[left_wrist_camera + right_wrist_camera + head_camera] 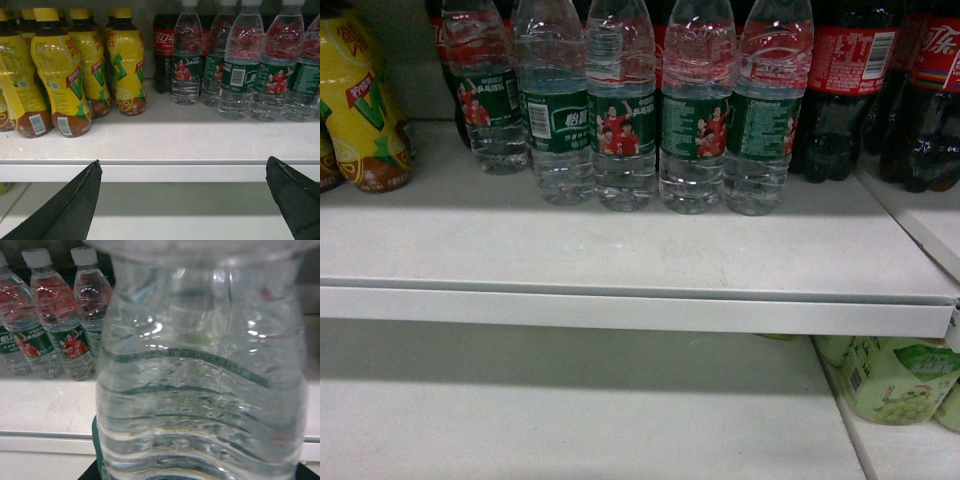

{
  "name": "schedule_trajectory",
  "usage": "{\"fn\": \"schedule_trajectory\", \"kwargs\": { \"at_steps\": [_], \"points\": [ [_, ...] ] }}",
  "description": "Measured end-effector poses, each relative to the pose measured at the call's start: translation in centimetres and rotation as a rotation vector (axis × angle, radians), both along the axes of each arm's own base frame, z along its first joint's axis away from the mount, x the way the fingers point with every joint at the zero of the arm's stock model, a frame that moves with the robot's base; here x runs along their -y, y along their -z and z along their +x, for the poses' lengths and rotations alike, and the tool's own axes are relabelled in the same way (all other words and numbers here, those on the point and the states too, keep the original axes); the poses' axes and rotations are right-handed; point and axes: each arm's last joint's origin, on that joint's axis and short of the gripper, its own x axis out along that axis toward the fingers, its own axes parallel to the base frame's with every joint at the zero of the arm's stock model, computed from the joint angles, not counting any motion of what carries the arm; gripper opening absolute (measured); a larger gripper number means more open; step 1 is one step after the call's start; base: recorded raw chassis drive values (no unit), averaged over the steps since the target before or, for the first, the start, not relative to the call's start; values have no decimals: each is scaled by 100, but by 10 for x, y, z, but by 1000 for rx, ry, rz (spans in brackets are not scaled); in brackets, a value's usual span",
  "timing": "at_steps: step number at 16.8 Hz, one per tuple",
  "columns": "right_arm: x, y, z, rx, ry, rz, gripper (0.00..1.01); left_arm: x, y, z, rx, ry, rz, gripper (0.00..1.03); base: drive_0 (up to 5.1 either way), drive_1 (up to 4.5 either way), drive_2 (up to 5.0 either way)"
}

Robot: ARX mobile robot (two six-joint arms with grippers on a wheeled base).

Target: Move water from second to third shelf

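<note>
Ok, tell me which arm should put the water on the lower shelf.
Right. Its wrist view is filled by a water bottle close against the claw, apparently already held. The left claw hangs open and empty before the shelf edge.

The left hand (182, 200) shows two black, tapering, wedge-shaped fingers (70, 210), seemingly matte.

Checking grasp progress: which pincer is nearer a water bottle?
Right. A water bottle fills the right wrist view, right at that pincer. The left pincer hangs open, short of the shelf edge.
</note>
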Motion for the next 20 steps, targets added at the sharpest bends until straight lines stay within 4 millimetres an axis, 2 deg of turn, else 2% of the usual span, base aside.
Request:
{"fn": "schedule_trajectory", "kwargs": {
  "at_steps": [5,20],
  "points": [
    [10,1,2,-2,67,-2,42,0,0,0,0,0,0,98,0,0,0],
    [10,1,2,-11,62,8,42,0,0,0,-3,-1,0,98,0,0,0]
  ]
}}
